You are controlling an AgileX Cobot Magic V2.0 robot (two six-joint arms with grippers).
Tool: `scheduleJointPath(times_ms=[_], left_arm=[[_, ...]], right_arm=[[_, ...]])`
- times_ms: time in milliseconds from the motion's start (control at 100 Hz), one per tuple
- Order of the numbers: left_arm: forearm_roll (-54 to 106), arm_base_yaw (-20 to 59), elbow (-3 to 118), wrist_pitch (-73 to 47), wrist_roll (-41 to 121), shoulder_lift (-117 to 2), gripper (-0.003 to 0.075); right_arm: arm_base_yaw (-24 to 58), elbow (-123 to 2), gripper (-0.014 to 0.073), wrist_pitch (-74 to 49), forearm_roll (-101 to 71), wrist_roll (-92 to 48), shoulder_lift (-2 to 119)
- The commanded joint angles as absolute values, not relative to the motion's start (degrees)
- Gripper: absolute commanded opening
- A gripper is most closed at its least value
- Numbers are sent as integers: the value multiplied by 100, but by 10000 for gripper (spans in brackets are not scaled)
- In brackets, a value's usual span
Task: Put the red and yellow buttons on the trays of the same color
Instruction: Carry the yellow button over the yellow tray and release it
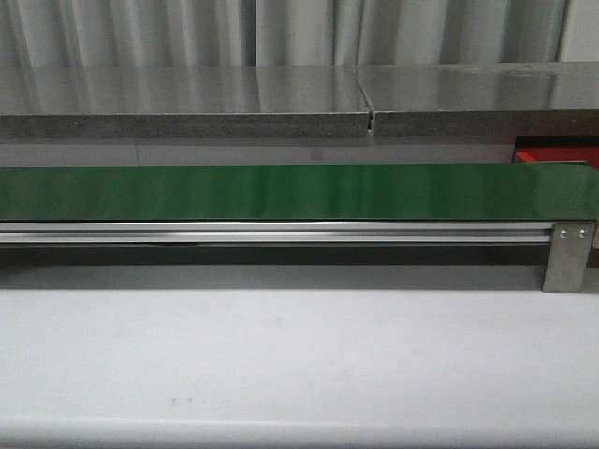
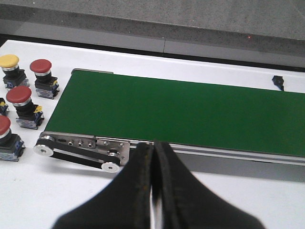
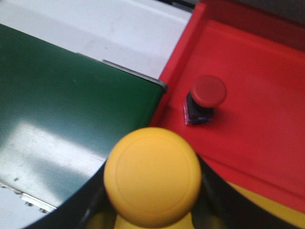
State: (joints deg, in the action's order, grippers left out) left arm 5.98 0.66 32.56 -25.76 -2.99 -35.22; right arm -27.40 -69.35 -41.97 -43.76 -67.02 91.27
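Ahead of the left gripper (image 2: 153, 157) runs the green belt (image 2: 190, 112), bare from end to end in both the front and left wrist views. Its fingers are pressed together on nothing. Off the belt's near end, to one side of this gripper, stand spare buttons on the white table (image 2: 228, 195): three red ones (image 2: 19, 94) and a yellow one (image 2: 8, 60).

Beyond the right gripper (image 3: 151, 210) lies the red tray (image 3: 257, 71), its rim just beside the belt end. A red button (image 3: 208, 90) stands upright on it, so that one is already matched. Closer to the gripper, under the red tray's near edge, a strip of yellow (image 3: 259, 202) shows, probably the yellow tray, though too little of it is visible to be sure.

Pinched in the right gripper is a yellow button (image 3: 151, 176), its cap filling the view between the jaws.

The main risk is a wrong-colour drop: the button hangs near the red tray's edge, and releasing too far forward would land it on red. The big cap also hides the fingertips and the spot below, so the aim is partly blind. A dome-topped button may also tip or roll if let go from height.
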Motion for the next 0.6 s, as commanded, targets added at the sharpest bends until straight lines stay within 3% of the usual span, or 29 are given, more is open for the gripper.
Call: scheduleJointPath(times_ms=[0,280,590], left_arm=[[608,108,3415,-2142,-312,-3535,-20],[608,108,3415,-2142,-312,-3535,-20],[608,108,3415,-2142,-312,-3535,-20]], right_arm=[[-2807,-6716,222,-3484,-4748,-6723,8864],[-2807,-5682,222,-1644,-5047,-6728,8929],[-2807,-5623,222,-1588,-5224,-6728,9432]])
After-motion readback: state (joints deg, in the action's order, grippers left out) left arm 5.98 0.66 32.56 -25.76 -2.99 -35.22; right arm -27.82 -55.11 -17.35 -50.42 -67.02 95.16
